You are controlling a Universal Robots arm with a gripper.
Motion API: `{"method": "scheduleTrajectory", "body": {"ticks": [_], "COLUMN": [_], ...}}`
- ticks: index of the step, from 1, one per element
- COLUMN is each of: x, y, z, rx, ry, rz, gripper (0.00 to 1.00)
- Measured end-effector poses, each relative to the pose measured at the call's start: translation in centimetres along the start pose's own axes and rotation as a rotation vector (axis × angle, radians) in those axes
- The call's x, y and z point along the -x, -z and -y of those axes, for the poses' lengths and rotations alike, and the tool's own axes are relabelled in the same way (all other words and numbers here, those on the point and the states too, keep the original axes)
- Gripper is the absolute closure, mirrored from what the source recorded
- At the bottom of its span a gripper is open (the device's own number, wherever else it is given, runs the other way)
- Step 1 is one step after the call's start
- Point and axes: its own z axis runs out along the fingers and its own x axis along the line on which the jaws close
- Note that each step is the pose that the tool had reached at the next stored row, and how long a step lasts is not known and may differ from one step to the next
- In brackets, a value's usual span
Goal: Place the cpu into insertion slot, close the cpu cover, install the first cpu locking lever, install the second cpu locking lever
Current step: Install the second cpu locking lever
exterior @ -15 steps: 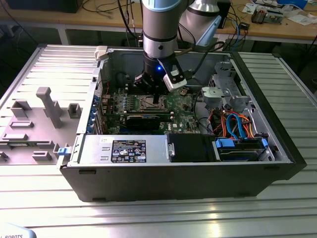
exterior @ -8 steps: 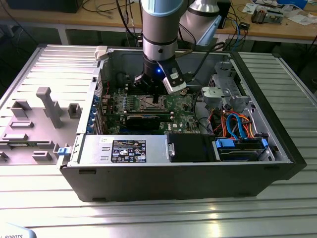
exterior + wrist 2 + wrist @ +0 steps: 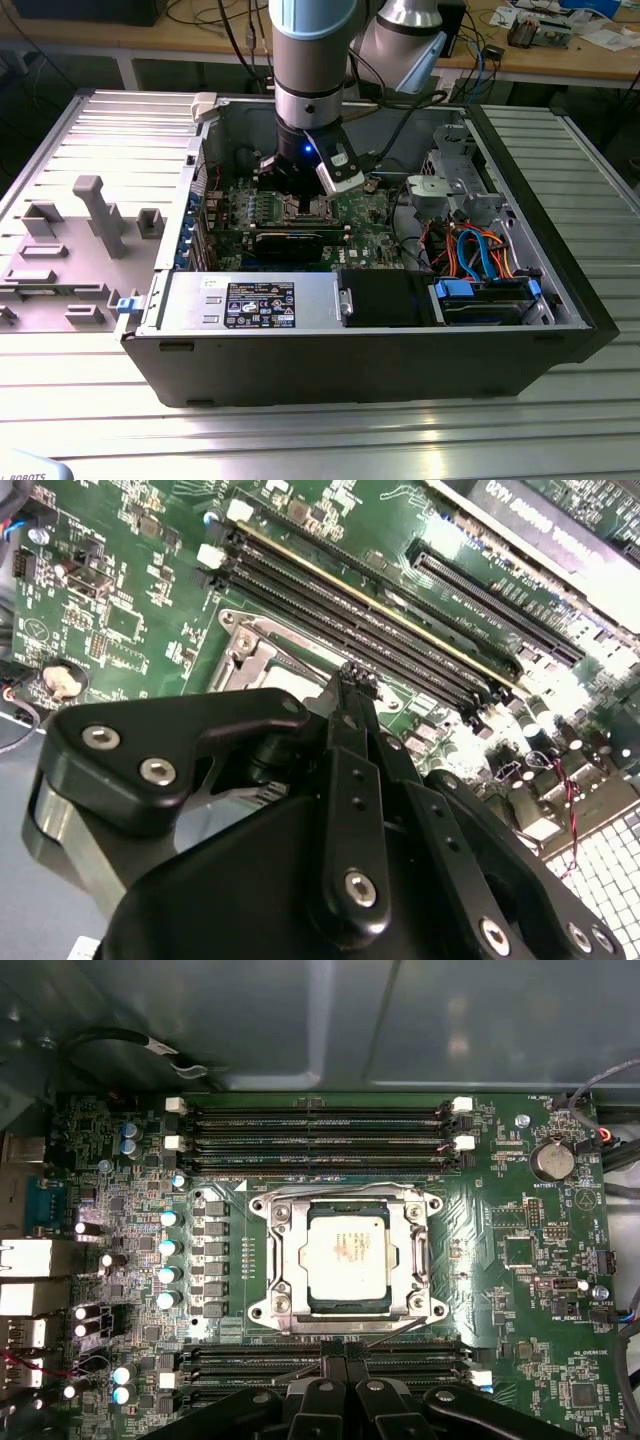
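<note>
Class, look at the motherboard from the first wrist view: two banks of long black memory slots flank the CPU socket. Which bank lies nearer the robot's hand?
The bank of memory slots that the hand's closed fingertips overlap; the other bank lies beyond the socket, near the case wall.

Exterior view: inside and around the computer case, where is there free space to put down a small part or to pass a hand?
Free: the ribbed metal table in front of the case, and its strip on the exterior view's right. Crowded: the motherboard under the gripper, the cable bundle beside the drive bays, and the grey fixture tray.
</note>
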Motion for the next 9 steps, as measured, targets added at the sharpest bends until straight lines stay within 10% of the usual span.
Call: {"method": "scheduleTrajectory", "body": {"ticks": [9], "x": [-0.09], "y": [-0.02], "z": [0.02], "rx": [0.0], "ry": [0.0], "rz": [0.0], "gripper": [0.89]}}
